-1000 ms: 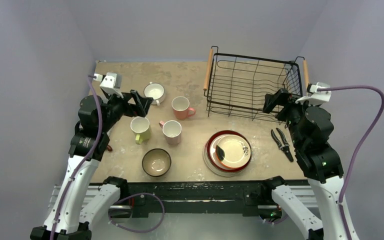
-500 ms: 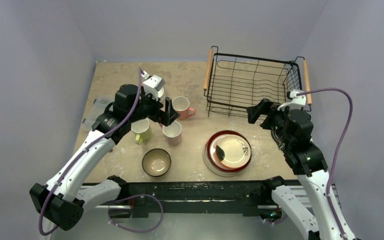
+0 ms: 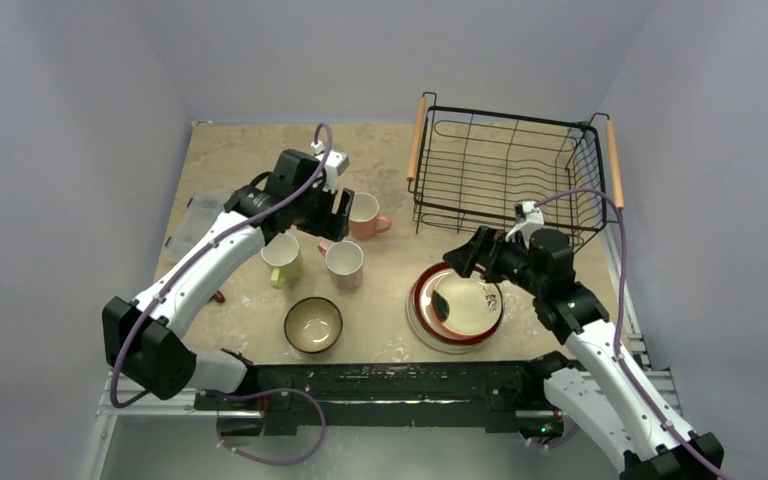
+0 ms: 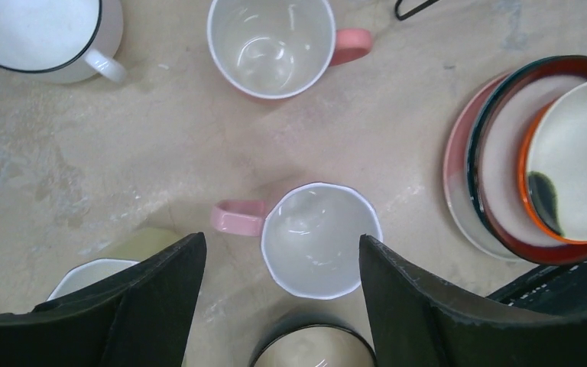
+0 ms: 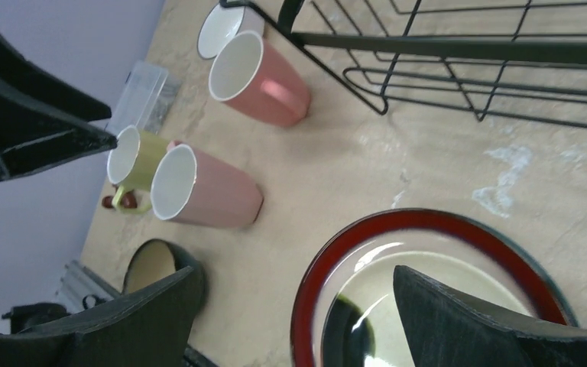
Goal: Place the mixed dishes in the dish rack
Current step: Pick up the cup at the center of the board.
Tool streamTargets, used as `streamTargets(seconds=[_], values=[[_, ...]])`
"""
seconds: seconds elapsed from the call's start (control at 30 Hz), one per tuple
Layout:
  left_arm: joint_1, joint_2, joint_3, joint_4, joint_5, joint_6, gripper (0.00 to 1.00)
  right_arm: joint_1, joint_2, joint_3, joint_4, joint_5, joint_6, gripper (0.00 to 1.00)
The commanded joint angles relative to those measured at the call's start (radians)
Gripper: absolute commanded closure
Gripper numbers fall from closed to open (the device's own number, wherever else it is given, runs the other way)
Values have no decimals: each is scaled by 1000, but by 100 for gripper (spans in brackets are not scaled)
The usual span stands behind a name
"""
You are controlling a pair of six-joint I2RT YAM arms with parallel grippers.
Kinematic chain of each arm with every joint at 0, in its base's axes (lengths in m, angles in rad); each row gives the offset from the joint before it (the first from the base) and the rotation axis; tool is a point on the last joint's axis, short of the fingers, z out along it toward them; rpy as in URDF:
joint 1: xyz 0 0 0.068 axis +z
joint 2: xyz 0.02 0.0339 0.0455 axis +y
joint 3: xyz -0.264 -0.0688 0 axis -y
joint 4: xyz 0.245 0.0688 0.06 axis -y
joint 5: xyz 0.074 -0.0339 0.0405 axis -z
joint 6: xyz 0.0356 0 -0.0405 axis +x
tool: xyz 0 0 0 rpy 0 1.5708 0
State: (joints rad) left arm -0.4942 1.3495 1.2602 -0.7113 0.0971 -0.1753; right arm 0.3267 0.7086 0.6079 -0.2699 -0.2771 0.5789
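Dish rack (image 3: 510,115) – black wire basket w/ 2 wooden bar handles, far right of tabletop (image 3: 240,160). 4 mugs upright, mouths up, left of it: white mug (image 4: 34,34) furthest back, salmon mug (image 3: 363,213) just beside it, pale pink mug (image 3: 344,262) & yellow-green mug (image 3: 281,256) nearer. Dark bowl (image 3: 313,324), cream inside, near front edge. Plate stack (image 3: 422,318) lies flat in front of rack – orange-rimmed on top, red-rimmed below
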Motion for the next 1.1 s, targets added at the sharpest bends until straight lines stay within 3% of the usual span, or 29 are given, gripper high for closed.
streamTargets(seconds=[0.0, 0.07, 0.13, 0.63, 1.07], values=[[-3, 56, 80, -104, -143, 17, 32, 47, -14, -17, 119, -30, 58, 1], [-3, 97, 106, -139, -160, 16, 44, 54, -11, -24, 122, -24, 64, 1], [-4, 131, 129, -169, -163, 13, 50, 56, -5, -30, 131, -22, 69, 1], [-36, 274, 170, -175, -108, 97, 50, 124, 40, -42, 169, 4, 92, 1], [-69, 384, 230, -222, -131, 117, 58, 150, 30, -62, 165, 27, 96, 1]])
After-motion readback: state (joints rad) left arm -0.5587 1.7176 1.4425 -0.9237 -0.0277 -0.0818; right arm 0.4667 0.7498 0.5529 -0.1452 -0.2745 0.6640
